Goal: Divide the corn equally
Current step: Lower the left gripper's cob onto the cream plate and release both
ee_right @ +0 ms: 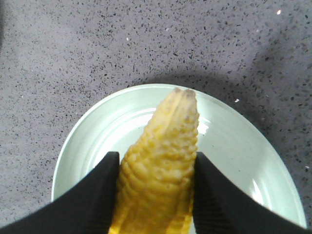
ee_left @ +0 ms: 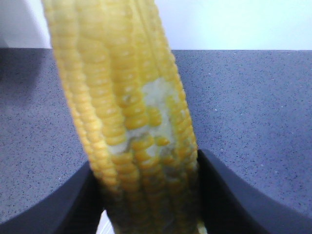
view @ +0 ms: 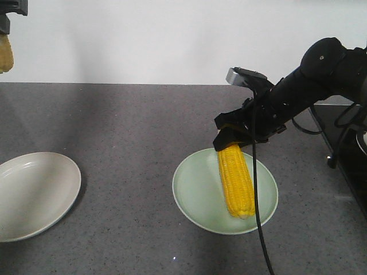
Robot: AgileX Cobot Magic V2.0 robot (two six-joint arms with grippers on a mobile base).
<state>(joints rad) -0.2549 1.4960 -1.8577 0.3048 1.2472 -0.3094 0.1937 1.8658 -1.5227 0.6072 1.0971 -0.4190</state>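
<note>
Front view: the right gripper (view: 234, 136) is reaching down from the right, its black fingers pinching the far end of a corn cob (view: 236, 179) that is lying on the pale green plate (view: 195, 195), which is sitting on the speckled grey countertop (view: 132, 137). The cob is running from the far edge of the plate toward its near rim, with its near end resting just inside that rim. A black cable (view: 256, 200) is hanging from the arm and crossing the plate just to the right of the cob.

Right wrist view: the two dark fingers (ee_right: 97, 195) are pressing against both flanks of the cob (ee_right: 161, 161), whose tapered, paler tip is pointing away from the camera over the green plate (ee_right: 87, 141) (the jaws are closing on the cob, with no gap showing at either side).

Upper left of the front view: the left gripper (view: 8, 23) is hanging high above the table, mostly cut off by the picture's edge, with the yellow end of a second corn cob (view: 5, 54) showing beneath it.

Left wrist view: this second cob (ee_left: 126, 112) is filling the frame, standing nearly upright, with the dark fingers (ee_left: 229, 195) clamping it on both sides; a patch of its kernels is missing or pale.

A white plate (view: 34, 192) is sitting at the near left of the countertop, well apart from the green plate.
</note>
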